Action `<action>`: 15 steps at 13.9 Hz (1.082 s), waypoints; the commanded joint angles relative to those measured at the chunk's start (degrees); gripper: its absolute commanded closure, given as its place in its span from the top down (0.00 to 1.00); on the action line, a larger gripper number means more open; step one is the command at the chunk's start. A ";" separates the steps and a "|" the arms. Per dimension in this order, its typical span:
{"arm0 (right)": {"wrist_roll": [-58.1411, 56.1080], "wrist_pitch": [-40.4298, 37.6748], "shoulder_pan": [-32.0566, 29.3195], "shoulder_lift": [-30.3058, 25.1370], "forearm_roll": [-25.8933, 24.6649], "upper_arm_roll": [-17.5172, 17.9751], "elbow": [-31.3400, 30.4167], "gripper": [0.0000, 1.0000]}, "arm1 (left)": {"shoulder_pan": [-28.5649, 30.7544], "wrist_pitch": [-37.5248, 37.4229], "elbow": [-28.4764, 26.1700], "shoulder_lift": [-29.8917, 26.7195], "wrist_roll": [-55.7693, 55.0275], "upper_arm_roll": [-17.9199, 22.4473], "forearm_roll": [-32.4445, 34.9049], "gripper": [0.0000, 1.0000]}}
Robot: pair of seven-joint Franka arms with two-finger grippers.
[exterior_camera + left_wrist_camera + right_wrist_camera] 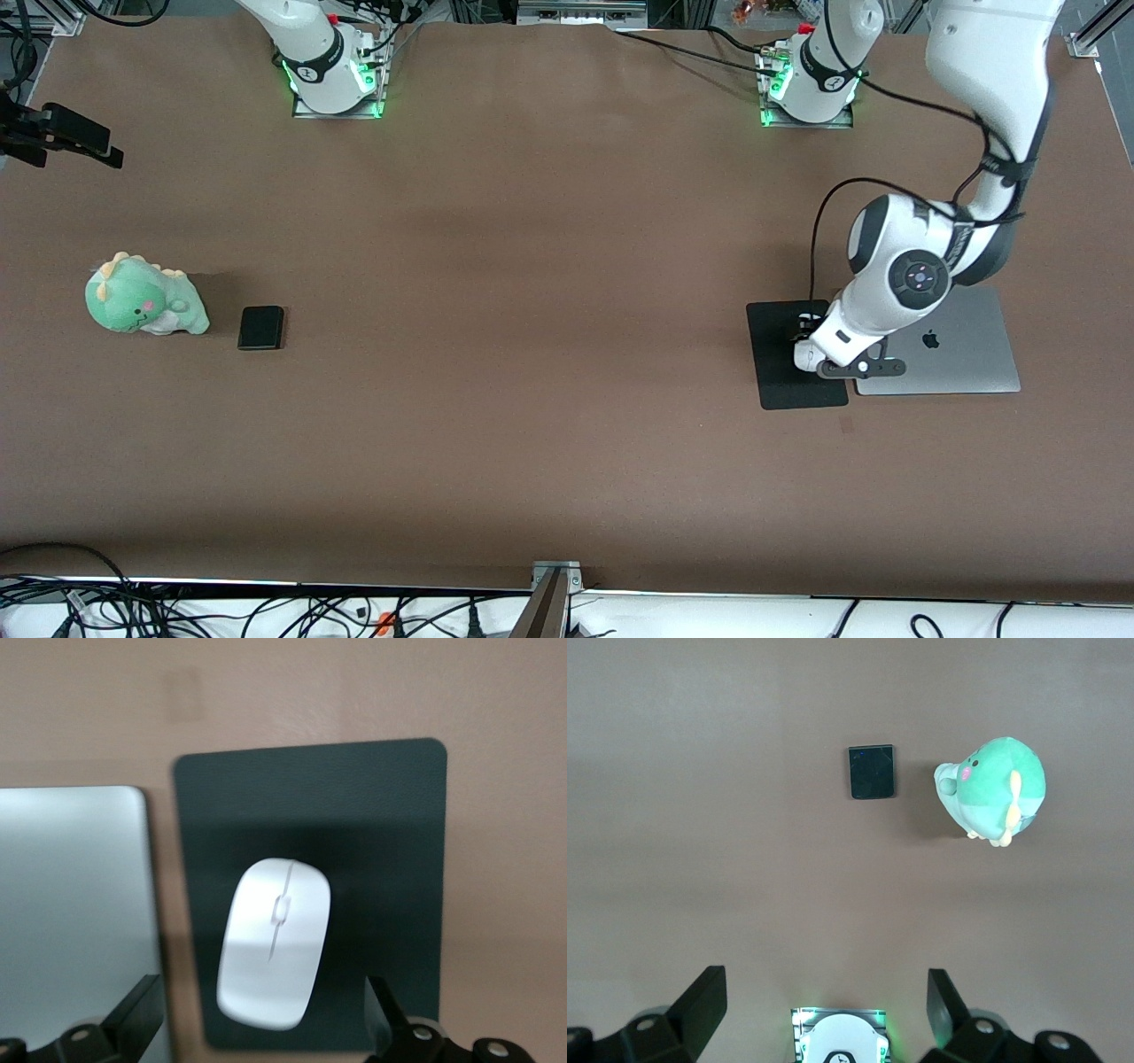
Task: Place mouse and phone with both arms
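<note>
Mouse [275, 943] sits on black mat [310, 895] beside laptop [952, 350], directly under my L gripper [266, 1028], jaws apart around it. Phone [261, 328] lies by plush dino [142, 306], at R arm's end; R gripper [828, 1019] wide open, nearer.

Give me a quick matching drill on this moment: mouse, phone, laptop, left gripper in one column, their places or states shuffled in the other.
Things:
1. mouse
2. phone
3. laptop
4. left gripper

Places or states:
A. beside the green plush toy
B. lid closed, beside the black mat
C. lying on the black mat
D. jaws open, over the mouse

Pairs: 1-C, 2-A, 3-B, 4-D
</note>
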 commanded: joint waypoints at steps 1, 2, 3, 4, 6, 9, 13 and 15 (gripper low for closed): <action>0.54 0.47 -0.66 -0.10 -0.65 0.29 0.36 1.00 | 1.10 -7.68 -1.08 -9.55 0.62 -0.23 -1.15 1.00; 0.46 0.57 -0.57 0.08 -0.65 0.37 0.36 1.00 | 1.80 -10.14 -0.47 -11.83 0.71 -0.40 -1.15 1.00; 0.46 0.57 -0.57 0.34 -0.65 0.46 0.36 1.00 | 2.68 -13.21 0.32 -13.94 0.79 -0.66 -1.59 1.00; 0.54 0.57 -0.49 0.34 -0.65 0.46 0.36 1.00 | 2.86 -16.81 2.15 -15.88 0.88 -0.75 -2.63 1.00; 0.46 1.35 -0.49 0.52 -0.73 0.55 0.36 1.00 | 3.82 -25.76 7.59 -18.44 1.06 -1.28 -2.91 1.00; 0.54 1.45 -0.40 0.95 -0.82 0.90 0.36 1.00 | 4.53 -39.13 18.83 -19.33 2.37 -1.81 -4.74 1.00; 0.37 1.89 -0.49 1.22 -1.00 0.82 0.45 1.00 | 5.06 -44.36 25.37 -20.20 2.38 -1.46 -7.74 1.00; 0.37 1.89 -0.49 1.31 -1.00 0.82 0.45 1.00 | 5.06 -42.53 25.29 -20.21 2.47 -1.55 -7.74 1.00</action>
